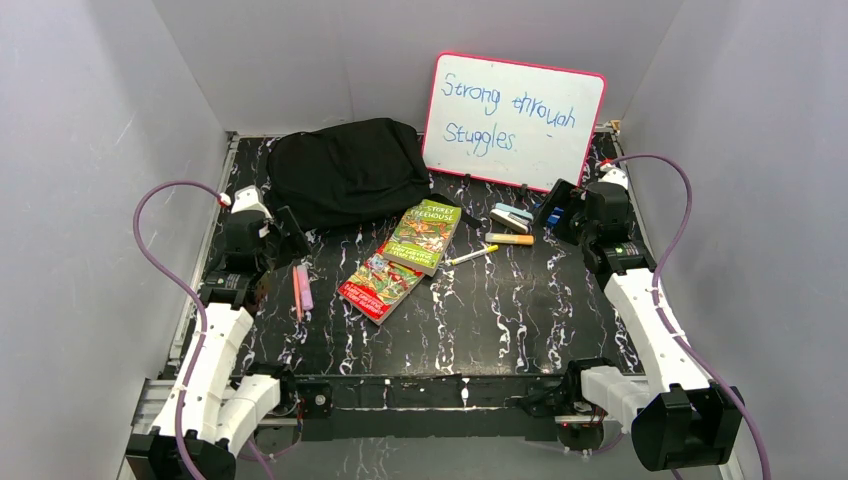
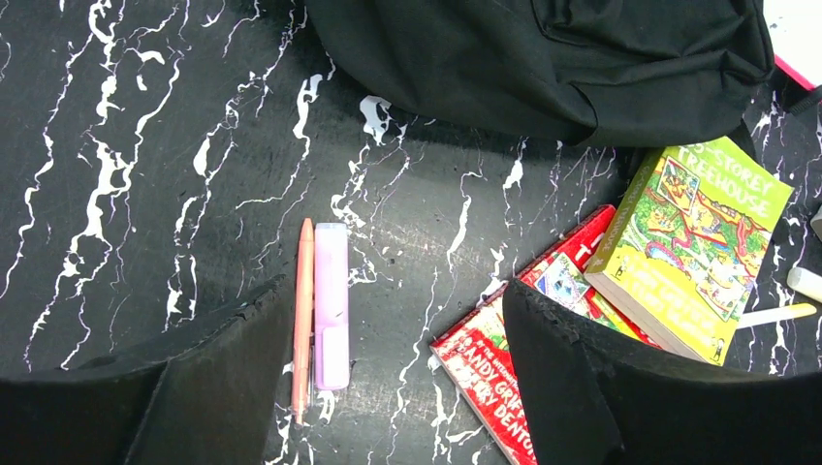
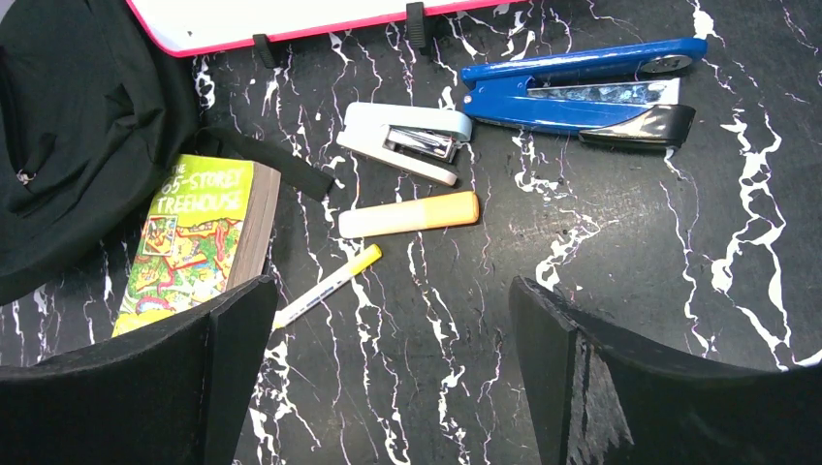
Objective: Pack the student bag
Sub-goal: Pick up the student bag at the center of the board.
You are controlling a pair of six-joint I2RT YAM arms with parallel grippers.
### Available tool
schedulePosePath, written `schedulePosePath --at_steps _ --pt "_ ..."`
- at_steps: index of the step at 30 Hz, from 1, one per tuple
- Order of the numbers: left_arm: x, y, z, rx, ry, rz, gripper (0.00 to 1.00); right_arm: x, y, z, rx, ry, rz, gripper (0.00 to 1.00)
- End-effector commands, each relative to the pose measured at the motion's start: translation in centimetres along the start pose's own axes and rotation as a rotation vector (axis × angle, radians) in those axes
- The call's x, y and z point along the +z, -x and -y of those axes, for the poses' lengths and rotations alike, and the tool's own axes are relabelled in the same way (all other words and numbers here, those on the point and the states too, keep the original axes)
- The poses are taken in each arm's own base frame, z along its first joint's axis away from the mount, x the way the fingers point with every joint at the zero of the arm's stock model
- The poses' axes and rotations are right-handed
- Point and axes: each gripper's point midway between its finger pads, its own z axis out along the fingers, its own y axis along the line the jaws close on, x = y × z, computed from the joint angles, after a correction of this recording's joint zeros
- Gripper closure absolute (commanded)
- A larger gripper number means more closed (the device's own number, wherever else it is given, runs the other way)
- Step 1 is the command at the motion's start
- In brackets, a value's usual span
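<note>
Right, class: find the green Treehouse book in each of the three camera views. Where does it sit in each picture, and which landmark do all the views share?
Top external: the green Treehouse book lies near the table's centre, overlapping a red book.
Left wrist: at the right side, on top of the red book.
Right wrist: at the left side, its lower edge hidden by a pincer finger.
Shared landmark: the black backpack, just beyond the book in every view.

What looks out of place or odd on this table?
The whiteboard at the back reads "Stuggles", apparently missing an r. The green book lies crooked, overlapping the red book beneath it. Nothing looks spilled or broken.
</note>
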Motion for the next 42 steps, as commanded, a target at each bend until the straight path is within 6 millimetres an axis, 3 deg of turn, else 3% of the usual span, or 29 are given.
schedulePosePath --at_steps 1,8,15,26,31,35,37,42 --pt "-0.8 1.9 -0.2 -0.013 0.014 0.062 0.24 -0.2 2.2 -0.8 0.014 0.019 0.071 0.01" --pt "-1.3 2.8 0.8 -0.016 -0.046 0.092 0.23 0.0 1.9 -0.6 0.024 0.014 0.065 0.01" --pt "-0.7 3.2 -1.9 -0.065 0.122 0.116 0.2 0.2 1.6 -1.1 0.046 0.045 0.06 0.01" --pt "1.5 9.1 0.9 -0.116 0.08 0.182 0.19 0.8 -0.7 -1.6 0.069 0.102 -0.005 0.01" --pt "4.6 10.9 0.6 -0.157 0.111 0.131 0.19 1.0 -2.7 -2.1 0.1 0.153 -0.058 0.01" --pt "8.0 12.2 -2.0 -0.209 0.186 0.096 0.19 1.0 -3.9 -2.6 0.113 0.199 -0.098 0.01" --pt "9.8 12.0 -3.3 -0.247 0.226 0.058 0.19 1.1 -4.5 -2.7 0.112 0.213 -0.112 0.01" --pt "14.4 11.5 -4.3 -0.312 0.166 0.018 0.18 1.1 -5.0 -2.8 0.092 0.232 -0.131 0.01"
